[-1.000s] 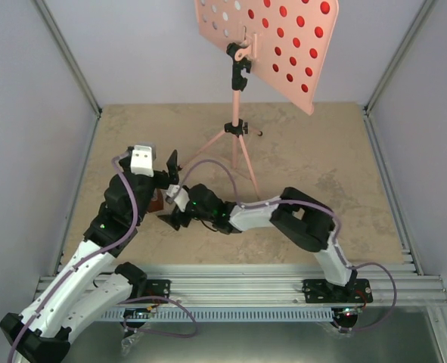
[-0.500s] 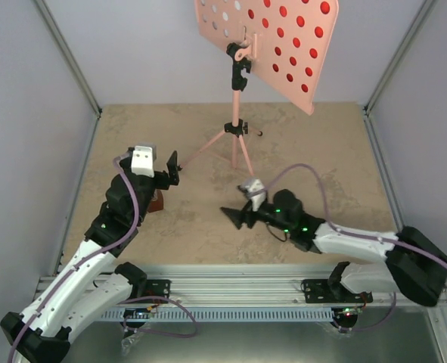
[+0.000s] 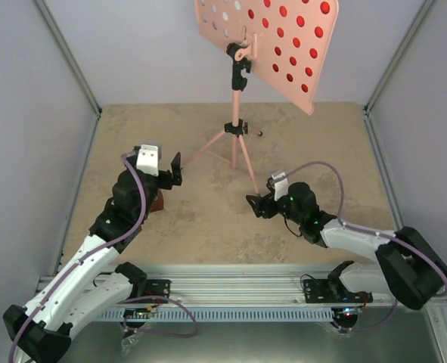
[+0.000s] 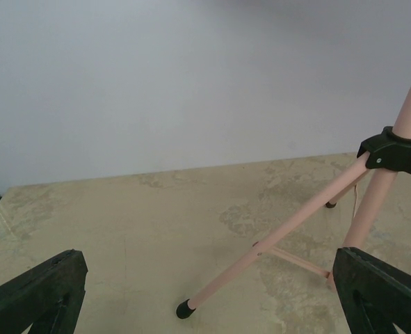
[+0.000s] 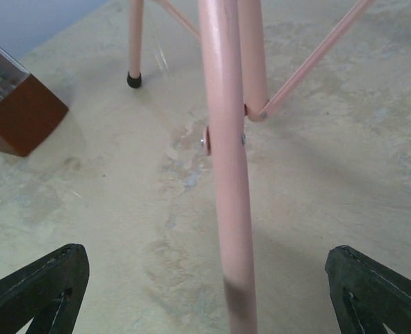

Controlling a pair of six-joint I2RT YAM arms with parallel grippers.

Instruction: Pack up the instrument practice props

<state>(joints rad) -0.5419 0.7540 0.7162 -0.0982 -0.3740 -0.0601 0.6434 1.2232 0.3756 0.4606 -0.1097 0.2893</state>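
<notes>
The pink music stand (image 3: 237, 144) stands at the back, its hole-dotted desk (image 3: 268, 45) up high. Red shows through the desk's right holes (image 3: 284, 11), pale white through its left holes. The brown metronome (image 3: 157, 203) sits partly hidden under my left arm; it also shows in the right wrist view (image 5: 14, 104). My left gripper (image 3: 175, 171) is open and empty, facing the stand's left leg (image 4: 275, 240), which lies ahead of it. My right gripper (image 3: 256, 203) is open, low, with the stand's near right leg (image 5: 229, 209) between its fingers, untouched.
Grey walls close the table on three sides. A metal rail (image 3: 238, 276) runs along the near edge. The stand's black joint (image 4: 394, 149) and black leg foot (image 4: 185, 309) lie in front of my left gripper.
My right arm has swung from beside the metronome at the left over to the stand's near right leg. My left gripper stays open.
</notes>
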